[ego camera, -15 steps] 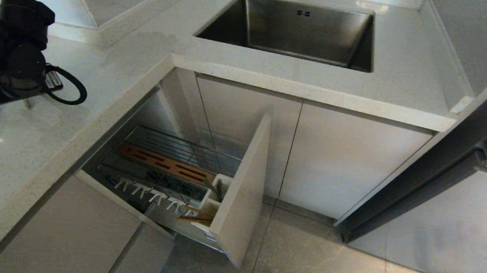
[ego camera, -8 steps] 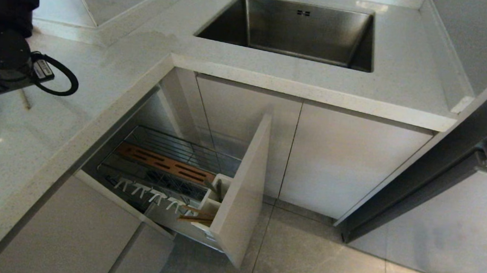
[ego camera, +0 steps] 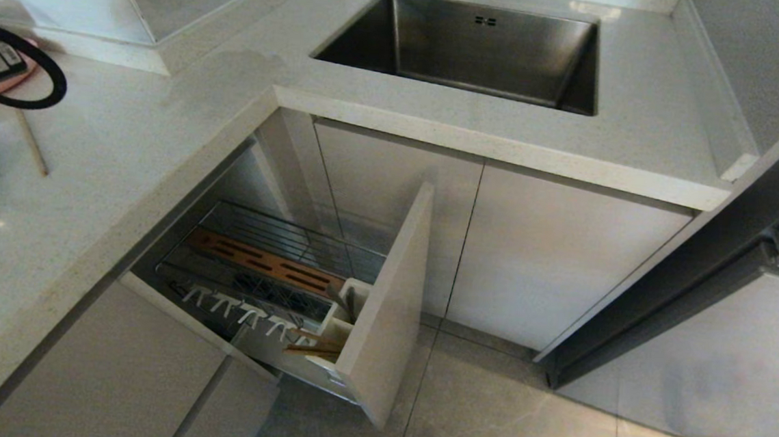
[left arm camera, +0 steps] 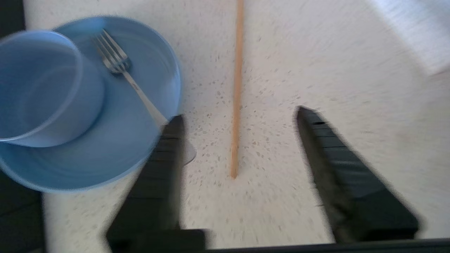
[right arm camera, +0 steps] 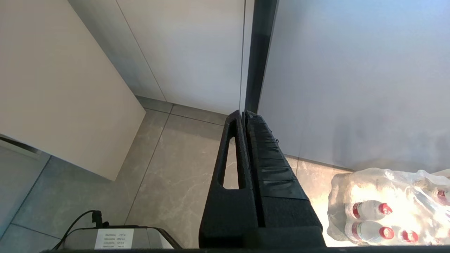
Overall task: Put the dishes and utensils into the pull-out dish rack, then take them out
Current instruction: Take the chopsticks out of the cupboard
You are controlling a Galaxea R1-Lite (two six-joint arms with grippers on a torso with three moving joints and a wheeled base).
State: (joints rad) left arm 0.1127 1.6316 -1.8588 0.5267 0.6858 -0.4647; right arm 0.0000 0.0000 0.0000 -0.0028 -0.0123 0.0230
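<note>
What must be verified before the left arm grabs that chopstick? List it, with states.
1. Rack pulled out: ok.
2. Left end effector open: ok.
3. Chopstick lined up between its fingers: ok.
4. Fingers low enough to close on the chopstick: cannot tell.
5. Fingers clear of the fork and plate: cannot tell; one finger overlaps both in the left wrist view.
6. Right end effector shut, parked toward the floor: ok.

Wooden chopstick [left arm camera: 237, 88], seemingly matte plate [left arm camera: 116, 140]
</note>
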